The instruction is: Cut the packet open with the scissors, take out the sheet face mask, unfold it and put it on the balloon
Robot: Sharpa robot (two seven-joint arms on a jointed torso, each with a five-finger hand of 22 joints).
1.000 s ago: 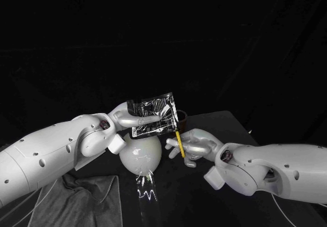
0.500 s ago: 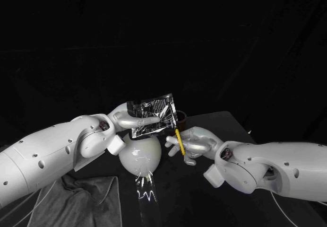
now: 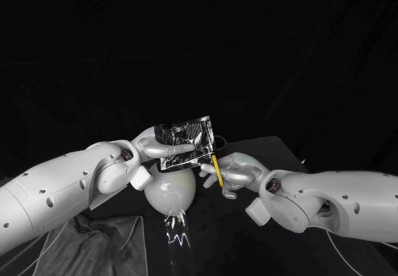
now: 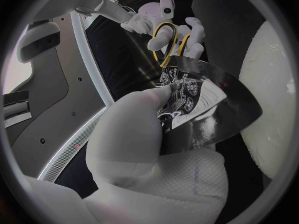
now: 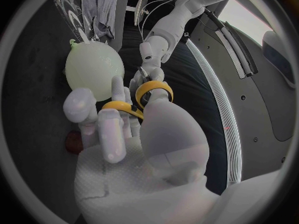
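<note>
— Where's the packet (image 3: pixel 187 141)?
— Up over the black desk (image 3: pixel 261 150), pinched in the left robot hand (image 3: pixel 161 148), just above the balloon (image 3: pixel 170 190).
— And the right robot hand (image 3: pixel 234 172)?
— Wrapped round the yellow-handled scissors (image 3: pixel 217 169), just right of the packet. A grey cloth (image 3: pixel 91 241) lies near left; the room beyond is dark.

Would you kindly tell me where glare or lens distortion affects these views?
Head view: black surroundings, bright glints on the packet and on clear plastic beneath the balloon. Left wrist view: fisheye bends straight edges; the left hand looms large. Right wrist view: same bending; the right hand, holding the scissors, looms likewise.
</note>
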